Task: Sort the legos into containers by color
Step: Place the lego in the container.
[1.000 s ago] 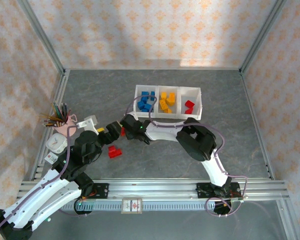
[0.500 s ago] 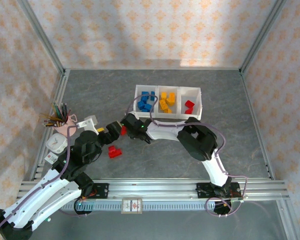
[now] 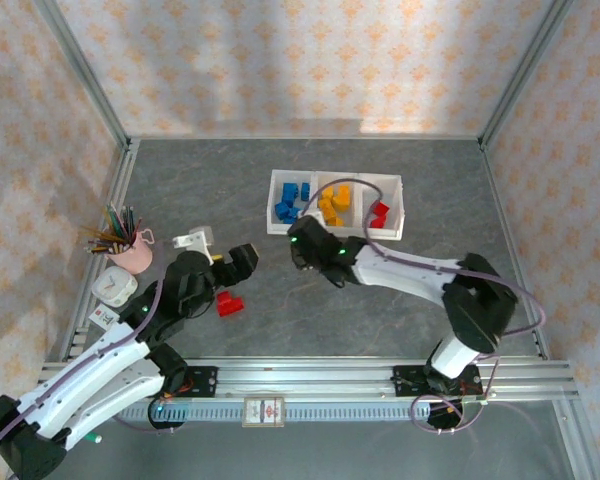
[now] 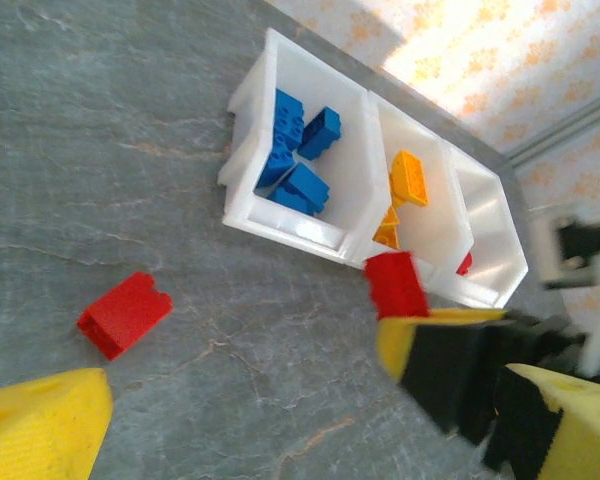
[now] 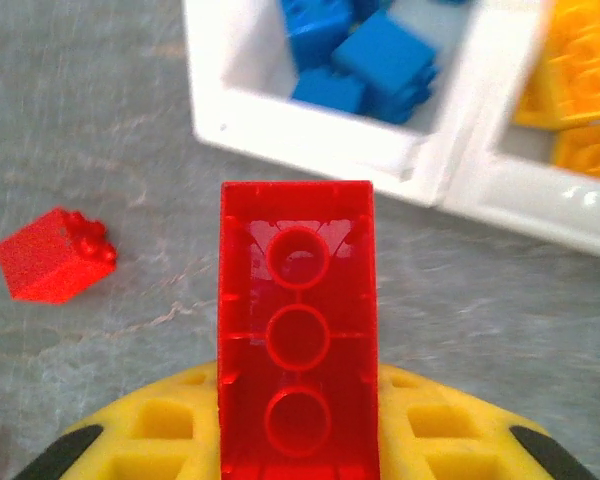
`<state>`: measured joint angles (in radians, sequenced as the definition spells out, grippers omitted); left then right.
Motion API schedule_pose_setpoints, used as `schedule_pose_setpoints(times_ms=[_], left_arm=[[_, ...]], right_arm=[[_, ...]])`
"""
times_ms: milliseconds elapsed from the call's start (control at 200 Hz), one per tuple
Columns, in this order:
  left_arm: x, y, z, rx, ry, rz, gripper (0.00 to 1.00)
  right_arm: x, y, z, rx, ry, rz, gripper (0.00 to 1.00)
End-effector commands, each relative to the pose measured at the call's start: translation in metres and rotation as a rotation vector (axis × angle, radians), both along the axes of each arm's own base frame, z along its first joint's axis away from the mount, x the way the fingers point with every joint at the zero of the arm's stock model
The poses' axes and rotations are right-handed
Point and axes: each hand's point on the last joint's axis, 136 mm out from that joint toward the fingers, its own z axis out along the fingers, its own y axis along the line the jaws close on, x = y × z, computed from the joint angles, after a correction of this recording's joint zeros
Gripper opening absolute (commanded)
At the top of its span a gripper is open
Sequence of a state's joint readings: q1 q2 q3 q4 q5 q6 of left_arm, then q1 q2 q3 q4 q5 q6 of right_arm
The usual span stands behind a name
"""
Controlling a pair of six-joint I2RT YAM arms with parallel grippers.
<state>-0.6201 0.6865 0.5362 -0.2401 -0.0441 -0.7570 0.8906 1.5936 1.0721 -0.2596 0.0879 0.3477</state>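
Right gripper is clamped tight on a small red plastic lego brick. It's pinched by one end, so the long axis sticks straight out past the fingertips, right at the near wall of the blue-brick bin in the white three-bin plastic tray. The bin with the red bricks is at the opposite end, off to the right past the yellow-brick bin, so I'd guess a sideways carry along the tray. Left gripper is spread wide and empty, close to the loose red bricks on the grey table.
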Motion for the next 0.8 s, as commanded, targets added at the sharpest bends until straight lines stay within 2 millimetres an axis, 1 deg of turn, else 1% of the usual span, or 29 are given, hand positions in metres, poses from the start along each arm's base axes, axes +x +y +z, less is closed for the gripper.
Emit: schedule_pose_setpoints(times_ms=[0,95,190,310,425,470,571,661,736,796], left_arm=[[0.009,-0.023,0.025,-0.060,-0.066,-0.082,0.99],[0.014,-0.037,0.023,-0.079,-0.060,-0.120,0.99],[0.019,-0.047,0.024,-0.085,-0.062,-0.139,0.99],[0.024,-0.061,0.024,-0.098,-0.067,-0.166,0.99],[0.029,-0.070,0.025,-0.093,-0.064,-0.184,0.99],[0.031,-0.073,0.026,-0.092,-0.066,-0.187,0.99],[0.033,-0.075,0.026,-0.085,-0.070,-0.189,0.99],[0.034,-0.074,0.026,-0.075,-0.073,-0.186,0.99],[0.034,-0.073,0.027,-0.069,-0.078,-0.184,0.99],[0.034,-0.071,0.028,-0.065,-0.081,-0.181,0.99]], right_arm=[[0.015,-0.048,0.018,0.012,-0.024,-0.144,0.29],[0.035,-0.087,0.028,0.024,-0.039,-0.250,0.29],[0.055,-0.121,0.034,0.022,-0.057,-0.346,0.30],[0.083,-0.151,0.031,0.012,-0.068,-0.423,0.31],[0.108,-0.169,0.023,-0.016,-0.062,-0.474,0.31],[0.118,-0.175,0.016,-0.025,-0.055,-0.491,0.31],[0.136,-0.184,0.002,-0.031,-0.022,-0.509,0.31],[0.148,-0.191,-0.004,-0.040,-0.018,-0.525,0.32],[0.155,-0.196,-0.007,-0.057,-0.012,-0.536,0.37],[0.157,-0.196,-0.004,-0.059,-0.018,-0.530,0.46]])
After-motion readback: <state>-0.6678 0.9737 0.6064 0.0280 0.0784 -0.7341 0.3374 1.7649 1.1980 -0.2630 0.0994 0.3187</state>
